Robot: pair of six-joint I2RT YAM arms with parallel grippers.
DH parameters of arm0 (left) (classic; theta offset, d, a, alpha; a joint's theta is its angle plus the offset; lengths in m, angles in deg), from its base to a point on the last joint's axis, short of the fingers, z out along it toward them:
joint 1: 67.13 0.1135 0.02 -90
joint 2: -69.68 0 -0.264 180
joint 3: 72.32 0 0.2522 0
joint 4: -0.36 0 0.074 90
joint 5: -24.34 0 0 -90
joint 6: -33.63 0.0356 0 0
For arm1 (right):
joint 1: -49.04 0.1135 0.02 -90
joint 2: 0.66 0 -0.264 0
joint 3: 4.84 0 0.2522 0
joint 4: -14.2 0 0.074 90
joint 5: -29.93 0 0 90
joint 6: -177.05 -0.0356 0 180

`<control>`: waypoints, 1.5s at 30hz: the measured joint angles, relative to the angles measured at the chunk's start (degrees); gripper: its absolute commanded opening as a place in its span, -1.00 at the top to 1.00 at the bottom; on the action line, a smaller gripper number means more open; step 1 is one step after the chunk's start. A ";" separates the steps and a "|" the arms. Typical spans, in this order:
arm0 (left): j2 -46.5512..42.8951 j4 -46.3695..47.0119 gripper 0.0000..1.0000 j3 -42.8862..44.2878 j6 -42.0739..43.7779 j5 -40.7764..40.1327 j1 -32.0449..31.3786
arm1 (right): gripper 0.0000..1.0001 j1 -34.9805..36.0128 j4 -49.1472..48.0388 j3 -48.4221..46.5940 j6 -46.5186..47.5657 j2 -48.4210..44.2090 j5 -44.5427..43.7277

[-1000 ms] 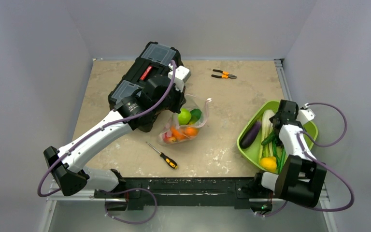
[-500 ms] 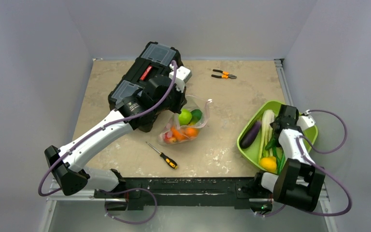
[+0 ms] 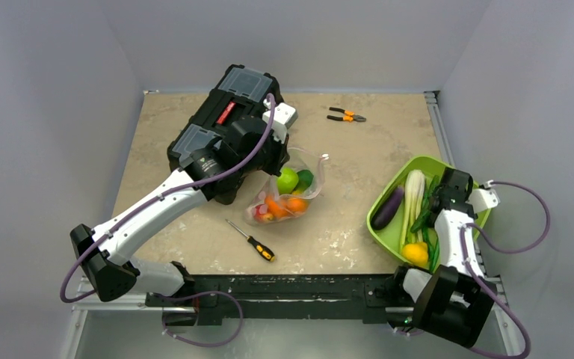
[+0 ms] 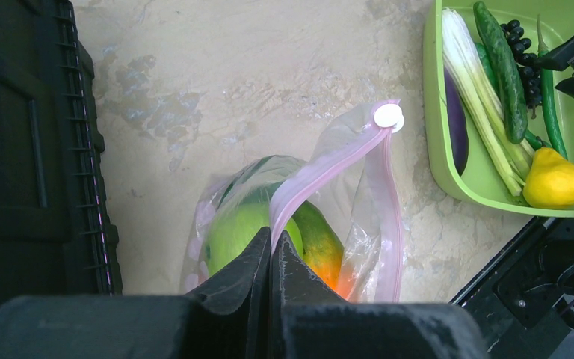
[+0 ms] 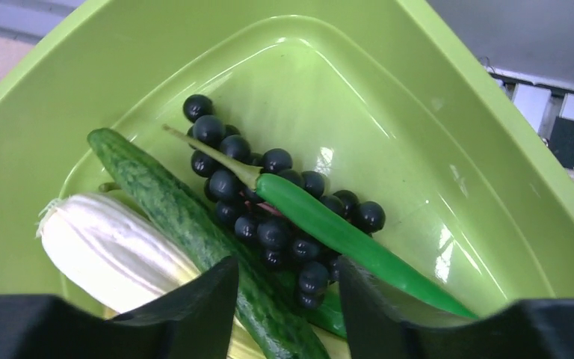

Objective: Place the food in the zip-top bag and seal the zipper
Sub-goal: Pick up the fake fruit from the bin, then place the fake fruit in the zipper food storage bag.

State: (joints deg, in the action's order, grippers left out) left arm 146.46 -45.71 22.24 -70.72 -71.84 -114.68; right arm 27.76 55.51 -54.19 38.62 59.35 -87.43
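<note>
- Left wrist view: left jaws clamped on the zipper (image 4: 329,168) of the zip-top bag (image 4: 370,217) (fruit (image 4: 243,228) inside), middle of the desk (image 3: 359,149).
- Right jaws apart above the cucumber (image 5: 172,202) in the bowl (image 5: 433,127), desk's right edge.

black toolbox (image 3: 220,120): 1 | pliers (image 3: 346,115): 1 | screwdriver (image 3: 250,240): 1 | green bowl (image 5: 433,149): 1 | zip-top bag (image 4: 377,194): 1 | aubergine (image 3: 388,207): 1; cucumber (image 5: 187,224): 1; green chilli (image 5: 344,239): 2; grape bunch (image 5: 276,232): 1; yellow fruit (image 4: 555,179): 1; leafy green (image 3: 412,198): 1
</note>
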 measured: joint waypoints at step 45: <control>0.26 -0.02 1.00 0.11 -0.04 0.07 0.00 | 1.00 -7.61 -10.45 4.42 6.23 3.52 8.85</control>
State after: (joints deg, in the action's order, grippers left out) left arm 146.72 -45.74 22.34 -70.76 -71.77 -114.68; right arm 20.15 45.06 -49.78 44.85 62.87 -78.58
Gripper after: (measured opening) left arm 0.002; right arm 0.072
